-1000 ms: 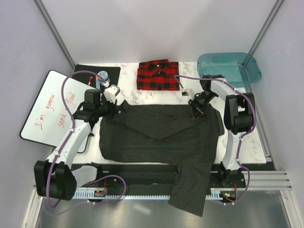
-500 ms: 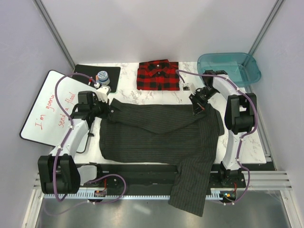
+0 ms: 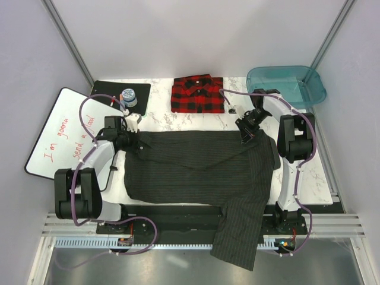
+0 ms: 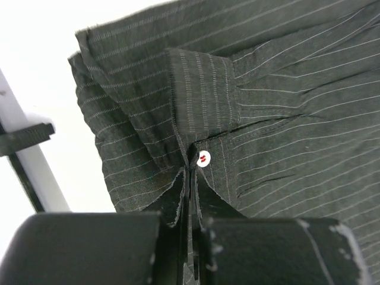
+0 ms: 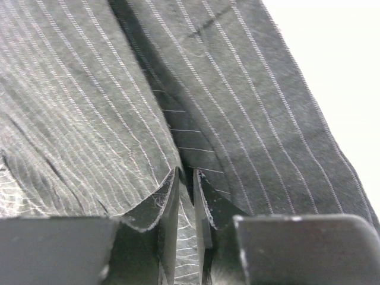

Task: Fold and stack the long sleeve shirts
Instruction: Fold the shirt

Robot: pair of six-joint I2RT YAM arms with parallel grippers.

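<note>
Overhead, your pinstriped shirt (image 3: pixel 196 166) lies spread across the desk (image 3: pixel 163 119), with one sleeve hanging over the near edge. The plaid shirt (image 3: pixel 198 94) sits folded at the far edge.

Left wrist: your left gripper (image 4: pixel 191 172) is clamped on the cuff beside a white button (image 4: pixel 203 158).

Right wrist: your right gripper (image 5: pixel 185 178) straddles a fold with its jaws slightly apart, and you cannot tell whether it grips.

Both arms reach forward, elbows bent, the left gripper (image 4: pixel 190 175) pinched tight on an edge of the pinstriped shirt (image 4: pixel 285 119), the right gripper (image 5: pixel 185 181) tipped down with jaws slightly parted around the cloth.
</note>
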